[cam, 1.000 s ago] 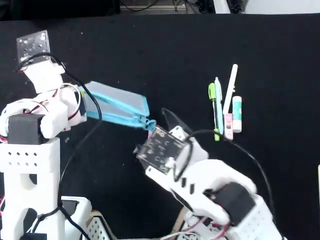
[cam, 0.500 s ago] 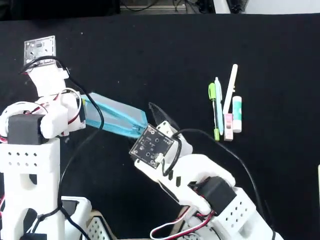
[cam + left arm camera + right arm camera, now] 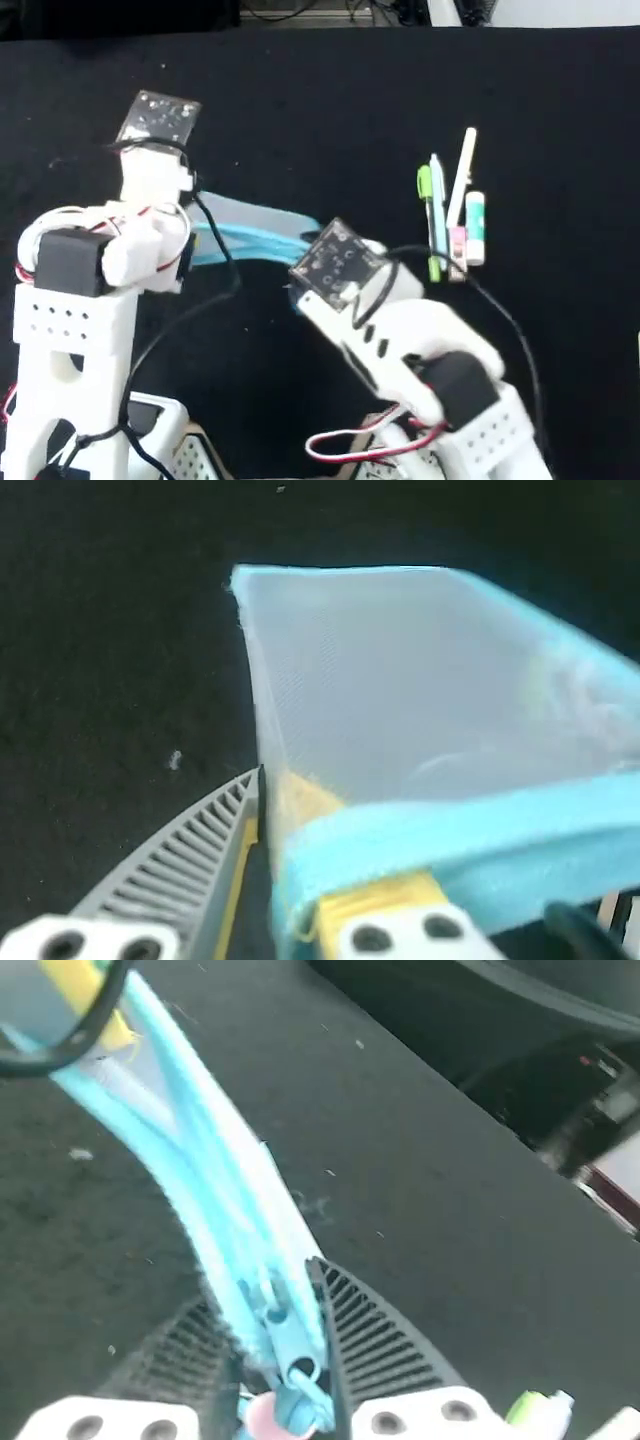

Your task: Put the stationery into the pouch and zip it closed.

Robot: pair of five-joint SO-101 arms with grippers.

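- The pouch (image 3: 255,230), translucent with light blue trim, lies stretched between the two arms near the middle of the black table (image 3: 330,100).
- The left gripper (image 3: 272,805) is closed on one end of the pouch. Its grey ribbed finger (image 3: 190,880) is on one side of the blue edge band and its yellow-padded part on the other.
- In the left wrist view the pouch's mesh wall runs away from the gripper and looks pulled fairly flat.
- The right gripper (image 3: 265,1285) is closed tight on the opposite end of the pouch. Its two dark ribbed fingers (image 3: 365,1335) press in on either side of the zip.
- The blue zip slider (image 3: 290,1355) sits between those fingers, with a small pink tab (image 3: 262,1415) just beside it.
- The stationery lies on the table, well apart from the pouch, beyond the right arm.
- It is a close bunch: a green pen (image 3: 426,200), a light blue pen (image 3: 437,195), a long white stick (image 3: 462,170), a short white-and-green tube (image 3: 474,225) and a small pink piece (image 3: 457,245).
- None of the stationery is in the pouch.
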